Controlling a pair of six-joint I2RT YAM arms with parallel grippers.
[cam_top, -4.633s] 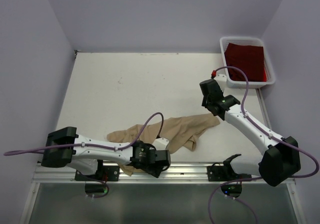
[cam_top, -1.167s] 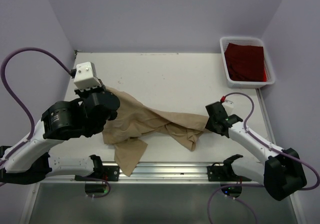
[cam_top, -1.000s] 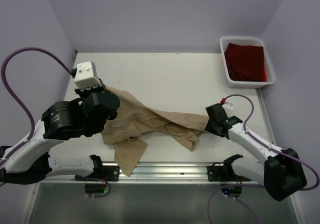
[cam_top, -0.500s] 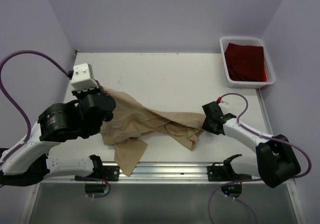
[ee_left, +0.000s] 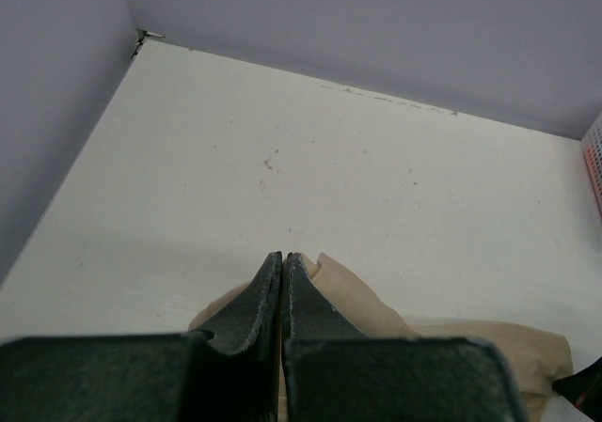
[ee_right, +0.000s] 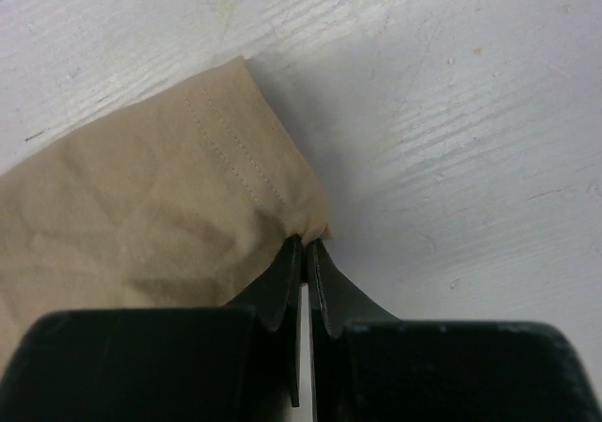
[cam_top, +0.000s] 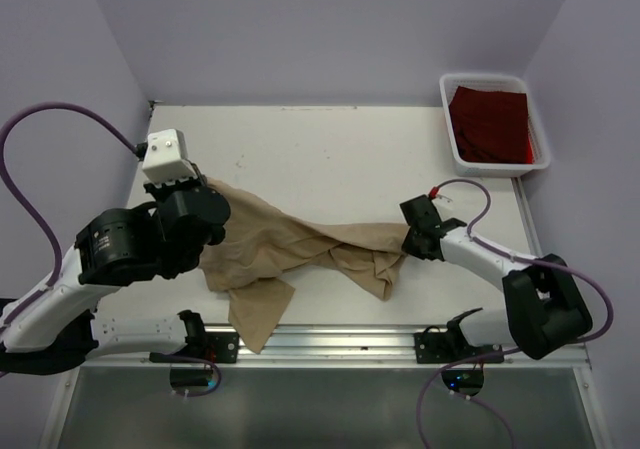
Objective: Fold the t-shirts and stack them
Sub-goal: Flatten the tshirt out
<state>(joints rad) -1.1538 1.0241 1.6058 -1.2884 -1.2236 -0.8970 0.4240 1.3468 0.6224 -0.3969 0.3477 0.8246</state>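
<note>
The tan t-shirt (cam_top: 300,249) lies crumpled across the front of the table, stretched between both arms. My left gripper (ee_left: 283,257) is shut on its left edge, a fold of tan cloth (ee_left: 357,295) bulging beside the fingers. My right gripper (ee_right: 305,243) is shut on the shirt's right end, pinching a stitched hem (ee_right: 235,164) low on the table. In the top view the left gripper (cam_top: 210,209) sits raised at the shirt's left and the right gripper (cam_top: 408,239) at its right tip. The dark red t-shirt (cam_top: 490,122) lies folded in the bin.
A white plastic bin (cam_top: 452,149) stands at the back right corner of the table (cam_top: 320,154). Purple cables (cam_top: 60,129) loop off both arms. A metal rail (cam_top: 340,341) runs along the near edge, and part of the tan shirt hangs toward it.
My right gripper has come down to the shirt's right end and closed on the hem. The left arm with its cloth has risen high.
</note>
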